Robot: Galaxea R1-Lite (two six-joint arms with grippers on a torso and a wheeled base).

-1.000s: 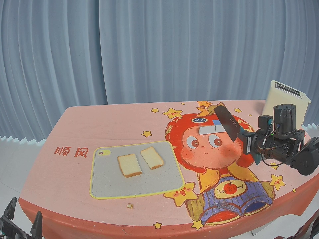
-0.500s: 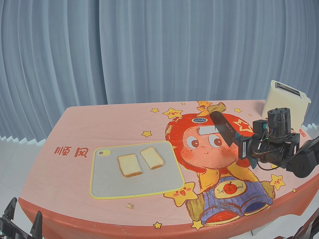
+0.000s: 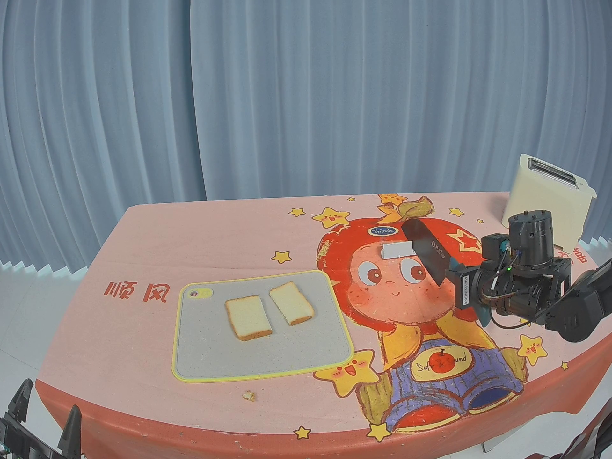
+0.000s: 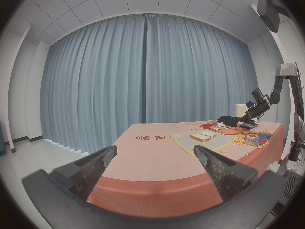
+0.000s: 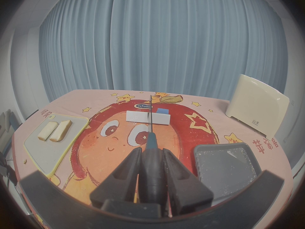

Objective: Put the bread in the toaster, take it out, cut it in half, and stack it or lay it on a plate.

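Observation:
Two bread halves lie side by side on a grey cutting board with a yellow rim. My right gripper is shut on the handle of a black-bladed knife. It holds the blade above the tablecloth at the right, pointing towards a white holder. In the right wrist view the knife runs edge-on from the gripper over that holder. A cream toaster stands at the back right. My left gripper is open, low off the table's near left corner.
A dark square plate lies on the table under my right arm, in front of the toaster. A small crumb lies near the table's front edge. A blue block sits behind the white holder. Curtains hang behind the table.
My right arm has carried the knife a little to the left and lower, nearer the white holder. The bread, the board and the left gripper have stayed put.

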